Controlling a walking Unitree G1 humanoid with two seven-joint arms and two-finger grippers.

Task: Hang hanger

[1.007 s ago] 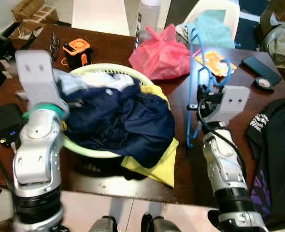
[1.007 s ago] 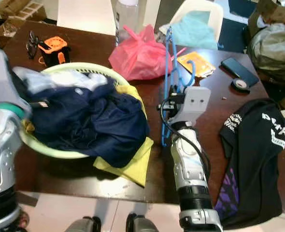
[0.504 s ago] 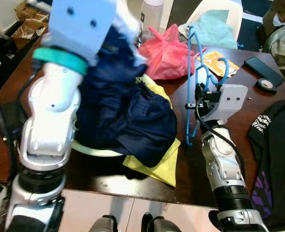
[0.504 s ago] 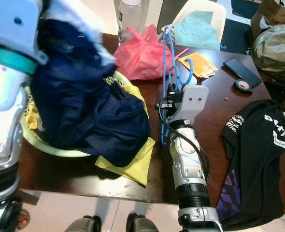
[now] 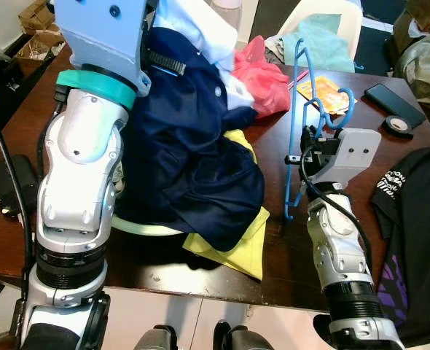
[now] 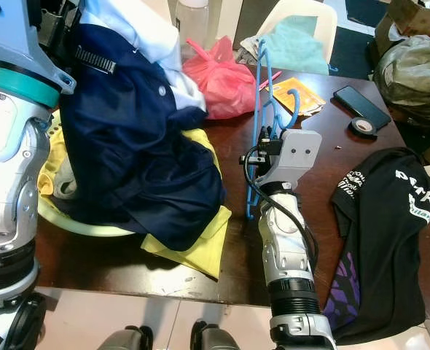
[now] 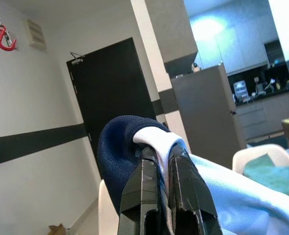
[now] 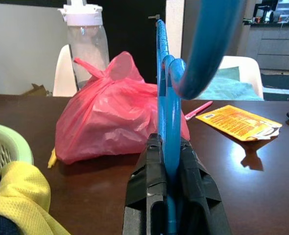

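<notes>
Over table – right gripper clenched on upright blue hanger; left gripper pinching navy shirt.

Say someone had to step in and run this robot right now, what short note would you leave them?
Left claw: shut on the collar of the navy and white shirt, held up above the green laundry basket.
Right claw: shut on the blue hanger, held upright over the brown table, beside the shirt and apart from it.
Done: both items are gripped.
Left: get the shirt onto the hanger, then hang it.
Nearby: red plastic bag, yellow garment.
</notes>
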